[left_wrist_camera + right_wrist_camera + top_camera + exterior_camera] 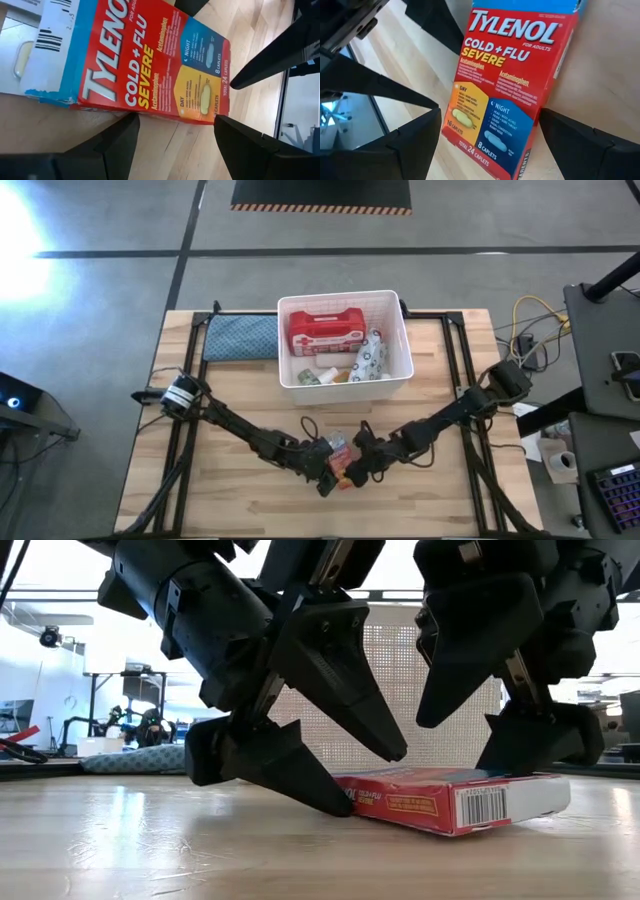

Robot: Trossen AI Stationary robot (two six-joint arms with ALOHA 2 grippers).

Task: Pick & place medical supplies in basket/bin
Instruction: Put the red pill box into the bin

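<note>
The small red-white-blue box (342, 463) lies flat on the wooden table, printed face up (150, 65) (505, 75). Both grippers meet over it. My left gripper (328, 473) (175, 120) is open, its fingers standing at one long edge of the box. My right gripper (363, 452) (490, 117) is open, its fingers on either side of the box's day/night end. The white tub (400, 330) holds the red first-aid case (324, 331), the wipes packet (370, 360) and small bottles (325, 376). My left gripper's lower finger (270, 765) reaches the box's left end (350, 790) at table height, slanting down from the left; I cannot tell whether it touches. My right gripper's fingers (590, 145) stand close beside the box's end corner (532, 120); whether they touch I cannot tell.
A teal-blue cloth pad (240, 337) lies left of the tub at the table's far side. A black frame (460, 360) runs around the table top. Bare wood (230, 490) lies to the left and right of the grippers. Cables and equipment (530, 330) sit off the right edge.
</note>
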